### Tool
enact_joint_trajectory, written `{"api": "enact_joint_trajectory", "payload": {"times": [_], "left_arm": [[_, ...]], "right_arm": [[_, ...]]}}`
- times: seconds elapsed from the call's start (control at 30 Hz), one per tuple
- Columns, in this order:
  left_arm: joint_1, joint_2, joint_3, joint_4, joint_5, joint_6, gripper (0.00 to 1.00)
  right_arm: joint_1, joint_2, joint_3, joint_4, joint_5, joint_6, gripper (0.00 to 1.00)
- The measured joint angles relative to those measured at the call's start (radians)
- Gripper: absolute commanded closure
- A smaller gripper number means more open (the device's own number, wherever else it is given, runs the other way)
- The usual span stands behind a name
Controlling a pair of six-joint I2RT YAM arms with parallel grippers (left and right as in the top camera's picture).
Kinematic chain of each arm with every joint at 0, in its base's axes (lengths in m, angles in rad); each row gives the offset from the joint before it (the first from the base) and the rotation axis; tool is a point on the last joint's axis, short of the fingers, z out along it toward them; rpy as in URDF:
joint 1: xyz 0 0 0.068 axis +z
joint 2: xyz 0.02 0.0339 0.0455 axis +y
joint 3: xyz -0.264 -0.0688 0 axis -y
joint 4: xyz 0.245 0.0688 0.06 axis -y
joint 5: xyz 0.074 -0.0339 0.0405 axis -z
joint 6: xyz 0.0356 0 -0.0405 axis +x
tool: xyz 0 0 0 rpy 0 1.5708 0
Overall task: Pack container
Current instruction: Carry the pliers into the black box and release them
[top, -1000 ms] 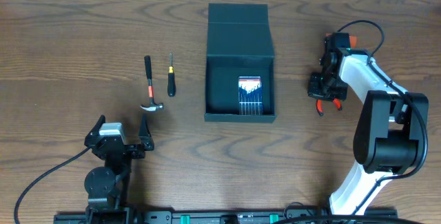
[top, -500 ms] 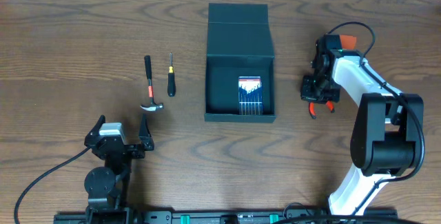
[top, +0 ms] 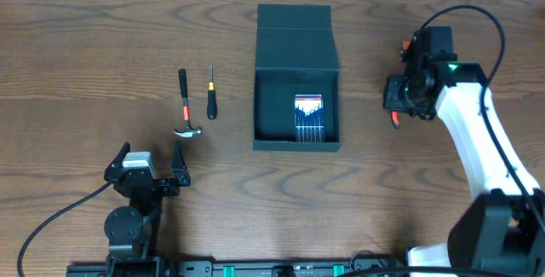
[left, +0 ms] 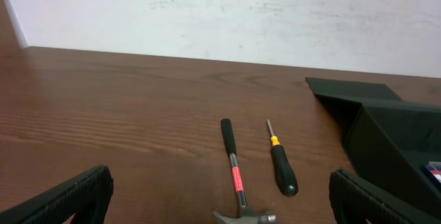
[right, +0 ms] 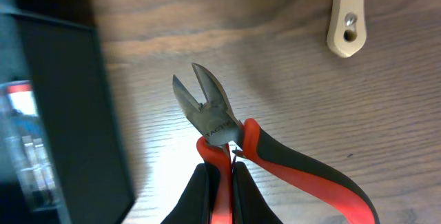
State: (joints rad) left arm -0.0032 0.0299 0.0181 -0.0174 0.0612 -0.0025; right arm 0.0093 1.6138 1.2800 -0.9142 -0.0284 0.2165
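Observation:
The container [top: 297,145] is a dark box standing open at the table's middle, its lid [top: 295,28] folded back; a carded tool set [top: 309,117] lies inside. It also shows in the left wrist view [left: 393,141] and the right wrist view [right: 76,107]. My right gripper [top: 400,106] is shut on one red handle of the pliers [right: 220,124] and holds them above the table, right of the box. My left gripper [top: 153,170] is open and empty at the front left. A hammer [top: 186,106] and a screwdriver [top: 211,96] lie left of the box.
The hammer [left: 236,176] and screwdriver [left: 281,162] lie just ahead of my left gripper's fingers [left: 220,196]. A beige plastic piece [right: 346,14] shows in the right wrist view beyond the pliers. A white wall runs along the table's far edge.
My right arm has swung and lifted, carrying the pliers a little to the right and up off the table. The left arm has not moved.

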Motion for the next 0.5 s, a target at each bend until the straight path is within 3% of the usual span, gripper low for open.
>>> {"api": "enact_joint_trajectory", "payload": {"times": [0.23,0.5], "left_arm": [[0.0,0.0,0.0,0.0,0.0,0.0,0.02],[0.0,0.0,0.0,0.0,0.0,0.0,0.01]], "right_arm": [[0.068,-0.06,0.002,-0.013,-0.022,0.0,0.99],[0.264,-0.06,0.032,-0.014,-0.028,0.027,0.99]]}}
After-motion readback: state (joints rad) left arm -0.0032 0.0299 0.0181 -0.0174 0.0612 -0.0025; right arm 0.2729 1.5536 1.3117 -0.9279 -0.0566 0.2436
